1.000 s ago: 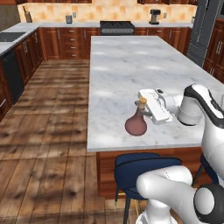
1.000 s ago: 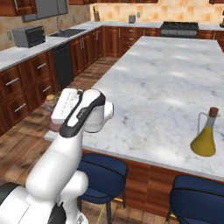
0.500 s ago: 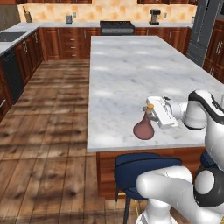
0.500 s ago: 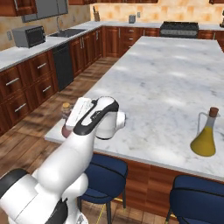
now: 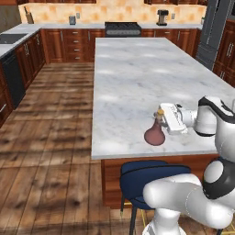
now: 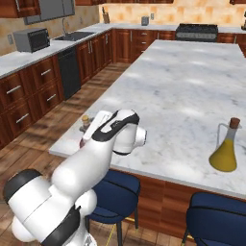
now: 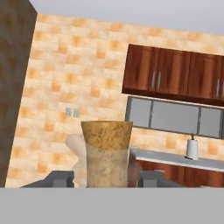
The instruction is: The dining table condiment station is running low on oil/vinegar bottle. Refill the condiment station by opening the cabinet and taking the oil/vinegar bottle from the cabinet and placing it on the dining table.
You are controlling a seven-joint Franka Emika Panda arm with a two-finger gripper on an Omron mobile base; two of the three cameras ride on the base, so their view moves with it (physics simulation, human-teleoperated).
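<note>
Oil/vinegar bottle (image 5: 155,134): held upright in the gripper above the marble tabletop (image 5: 137,78) of the dining table, near its front edge; reddish-pink bulb, cork on top.
Hand (image 5: 161,120): level with the bottle's neck, one finger on each side of the cork; fingers slightly apart, holding the bottle.
Yellow-olive bottle (image 6: 224,147): well apart on the same tabletop.
Stool (image 5: 149,176): blue, below the table's edge.

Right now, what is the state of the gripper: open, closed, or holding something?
Gripper: around the bottle neck, holding the bottle up off the table.
</note>
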